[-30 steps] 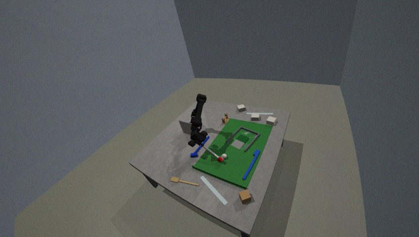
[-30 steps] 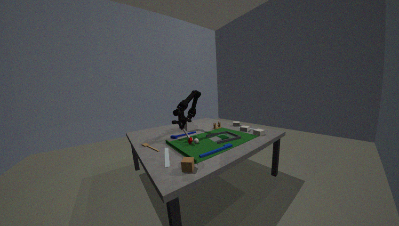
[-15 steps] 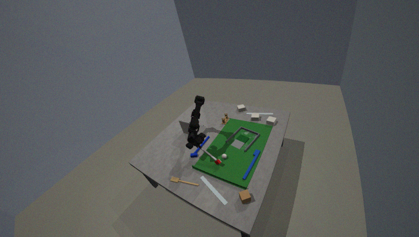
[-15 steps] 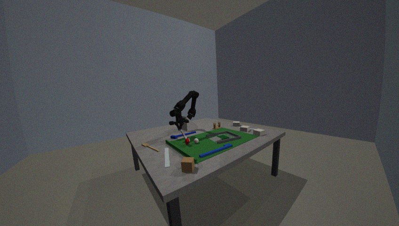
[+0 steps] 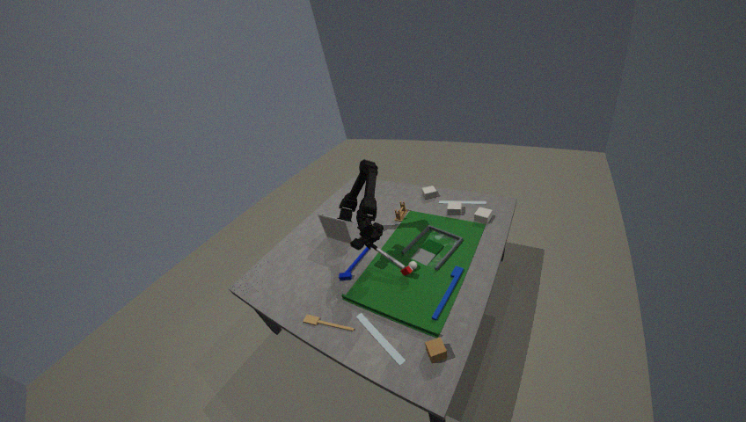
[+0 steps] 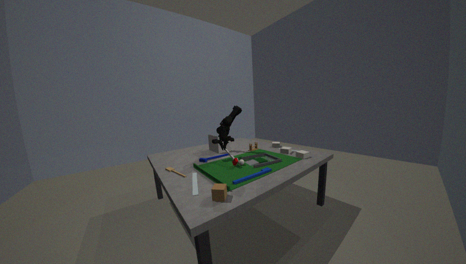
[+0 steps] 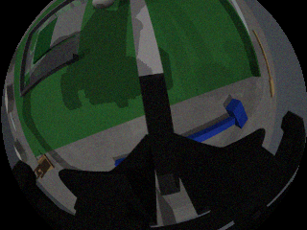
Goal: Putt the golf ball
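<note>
Red putter (image 5: pixel 390 258) | our tool (image 5: pixel 369 242) grips its dark handle | we see its red head touching golf ball (image 5: pixel 413 265) | both on green mat (image 5: pixel 413 298), counter (image 5: pixel 293 282).

Fingertips lost in black at the wrist view's 6 o'clock, where the gripper (image 7: pixel 168 182) swallows the putter (image 7: pixel 149 38) grip. Putter head cropped at 12 o'clock by the lens rim. Ramp (image 5: pixel 422 255) slope too small to judge from top. Figurine (image 5: pixel 401 211) too small to identify. Ball (image 6: pixel 241 161) and putter head contact unclear from exterior.
</note>
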Controlling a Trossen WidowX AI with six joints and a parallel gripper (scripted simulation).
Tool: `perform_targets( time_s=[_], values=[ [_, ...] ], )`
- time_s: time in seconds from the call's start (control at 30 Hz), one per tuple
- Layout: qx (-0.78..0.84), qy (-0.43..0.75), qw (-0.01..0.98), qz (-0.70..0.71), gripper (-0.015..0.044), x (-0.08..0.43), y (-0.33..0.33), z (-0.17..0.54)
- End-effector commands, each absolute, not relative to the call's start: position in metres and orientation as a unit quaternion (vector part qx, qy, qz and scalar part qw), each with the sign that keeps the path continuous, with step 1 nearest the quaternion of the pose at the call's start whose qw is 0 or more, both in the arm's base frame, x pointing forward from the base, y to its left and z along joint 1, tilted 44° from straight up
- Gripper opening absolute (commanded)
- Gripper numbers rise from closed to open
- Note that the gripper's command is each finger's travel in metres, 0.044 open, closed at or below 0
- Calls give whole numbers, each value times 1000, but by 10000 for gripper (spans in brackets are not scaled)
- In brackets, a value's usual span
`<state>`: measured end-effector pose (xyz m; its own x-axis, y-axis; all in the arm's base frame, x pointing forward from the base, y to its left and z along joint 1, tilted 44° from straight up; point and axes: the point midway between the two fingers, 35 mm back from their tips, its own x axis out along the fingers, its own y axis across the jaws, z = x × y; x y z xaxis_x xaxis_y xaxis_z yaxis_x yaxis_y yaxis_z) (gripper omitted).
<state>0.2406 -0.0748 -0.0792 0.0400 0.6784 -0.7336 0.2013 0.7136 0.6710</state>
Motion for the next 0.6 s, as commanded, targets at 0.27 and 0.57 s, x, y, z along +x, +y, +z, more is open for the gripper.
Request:
perform_targets(
  time_s=[0.27, 0.57],
  values=[
    [341, 667, 638, 180, 0, 238, -83, -52],
    [343, 667, 637, 178, 0, 237, -99, -34]
  ],
)
